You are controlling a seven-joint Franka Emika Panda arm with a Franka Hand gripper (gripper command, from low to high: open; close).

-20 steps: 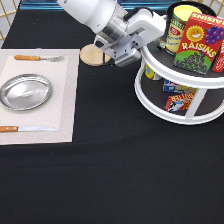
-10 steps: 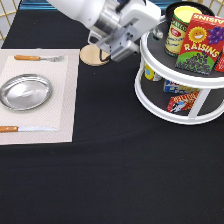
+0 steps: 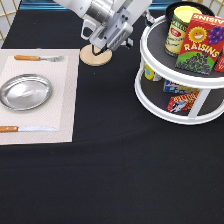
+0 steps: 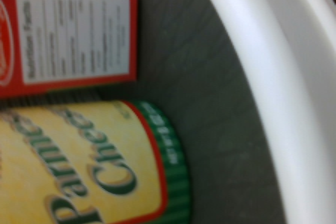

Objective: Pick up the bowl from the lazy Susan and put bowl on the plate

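The lazy Susan point(image 3: 150, 102) stands at the exterior view's right, a two-tier white turntable with dark grey shelves. The bowl is partly visible in the exterior view, behind the Parmesan can on the upper tier, and out of the wrist view. The silver plate point(image 3: 25, 91) lies on a pale placemat at the exterior view's left, with nothing on it. My gripper point(image 3: 142, 20) reaches in from the exterior view's top, beside the left edge of the lazy Susan's upper tier. The wrist view shows that tier's grey shelf point(image 4: 210, 100) and white rim point(image 4: 292, 100) from close by.
On the upper tier stand a yellow Parmesan can point(image 3: 177, 30) point(image 4: 82, 165) and a raisins box point(image 3: 200, 45); small boxes fill the lower tier. A wooden coaster point(image 3: 95, 56) lies under the arm. A fork point(image 3: 37, 58) and knife point(image 3: 20, 129) flank the plate.
The arm and hand have risen toward the exterior view's top, bringing the gripper level with the lazy Susan's upper tier. The lazy Susan has turned slightly, carrying its items along.
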